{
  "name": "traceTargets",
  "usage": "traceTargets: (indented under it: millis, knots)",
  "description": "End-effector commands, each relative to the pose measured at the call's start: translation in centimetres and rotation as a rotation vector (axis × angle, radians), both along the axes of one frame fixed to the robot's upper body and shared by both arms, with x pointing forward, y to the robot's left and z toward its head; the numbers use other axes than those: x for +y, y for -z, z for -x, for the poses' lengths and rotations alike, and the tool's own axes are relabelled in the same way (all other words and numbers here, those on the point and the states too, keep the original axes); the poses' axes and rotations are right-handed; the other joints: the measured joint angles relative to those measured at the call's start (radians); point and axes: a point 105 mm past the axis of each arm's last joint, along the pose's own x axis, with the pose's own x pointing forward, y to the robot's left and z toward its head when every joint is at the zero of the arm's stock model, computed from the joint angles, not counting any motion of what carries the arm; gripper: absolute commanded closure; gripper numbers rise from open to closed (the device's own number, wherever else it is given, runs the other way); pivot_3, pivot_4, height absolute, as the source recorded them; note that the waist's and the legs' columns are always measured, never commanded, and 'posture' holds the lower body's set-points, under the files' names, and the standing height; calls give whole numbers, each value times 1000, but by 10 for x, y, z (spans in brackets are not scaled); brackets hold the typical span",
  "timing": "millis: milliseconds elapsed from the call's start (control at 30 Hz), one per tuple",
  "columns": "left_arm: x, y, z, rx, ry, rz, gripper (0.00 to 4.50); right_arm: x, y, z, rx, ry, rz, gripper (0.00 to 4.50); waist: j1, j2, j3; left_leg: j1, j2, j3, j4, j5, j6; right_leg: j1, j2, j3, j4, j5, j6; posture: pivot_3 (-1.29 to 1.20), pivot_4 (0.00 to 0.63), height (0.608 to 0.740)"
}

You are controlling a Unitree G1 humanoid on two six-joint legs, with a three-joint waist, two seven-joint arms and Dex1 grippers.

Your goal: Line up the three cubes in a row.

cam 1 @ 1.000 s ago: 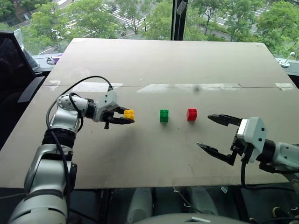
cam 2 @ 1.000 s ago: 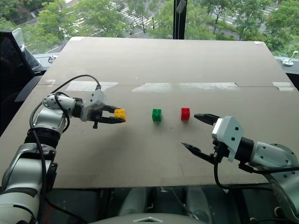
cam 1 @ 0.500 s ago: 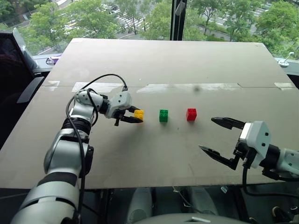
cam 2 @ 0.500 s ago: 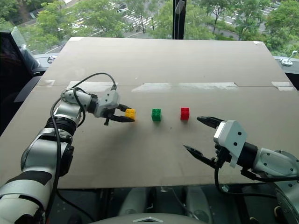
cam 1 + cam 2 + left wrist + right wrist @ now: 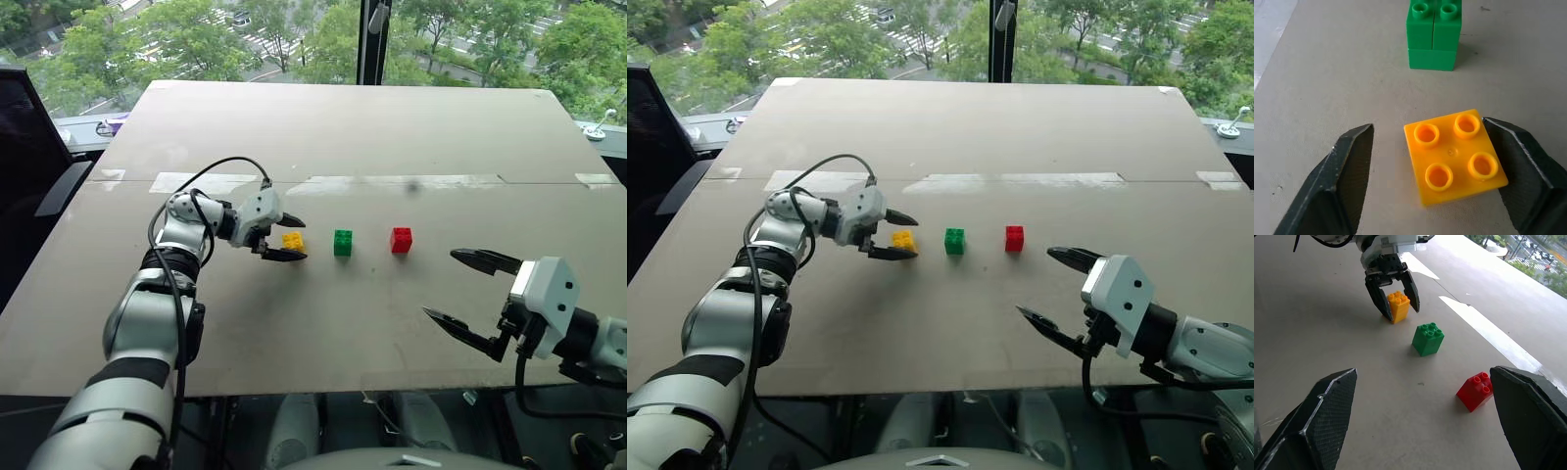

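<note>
Brown worktop [image 5: 323, 323]: yellow cube [image 5: 293, 240] sits just left of the green cube [image 5: 343, 243], red cube [image 5: 402, 240] beyond. Your left hand [image 5: 290, 238] is spread around yellow, one finger touching; the right hand [image 5: 470, 294] is spread, holding nothing. Withdrawing crookedly could drag yellow out of line.

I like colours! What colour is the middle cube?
Green cube, clearest in the right wrist view.
</note>
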Motion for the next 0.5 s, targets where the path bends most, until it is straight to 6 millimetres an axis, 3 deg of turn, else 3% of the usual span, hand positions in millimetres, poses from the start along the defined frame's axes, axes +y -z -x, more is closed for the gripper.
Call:
traceTargets:
  millis: [33, 167, 500]
  knots:
    - [15, -17, 2, -48, -28, 58, 928, -2, -9, 6, -34, -7, 17, 0, -1, 0, 0, 0, 0, 0, 0, 0, 0, 0, 0, 0, 0, 0, 0, 0, 150, 740]
    - [42, -24, 28, -58, -128, 159, 928, -17, -5, 8, 2, 18, 45, 0, -5, 0, 0, 1, 2, -1, 0, 0, 0, 0, 0, 2, 1, 1, -2, 0, 150, 740]
    - [42, -24, 135, 52, -421, 289, 928, -72, 13, 16, 116, 136, 110, 0, 4, 1, -1, 4, 7, -1, 0, 0, 0, 1, -3, 2, 0, -1, 1, 0, 150, 740]
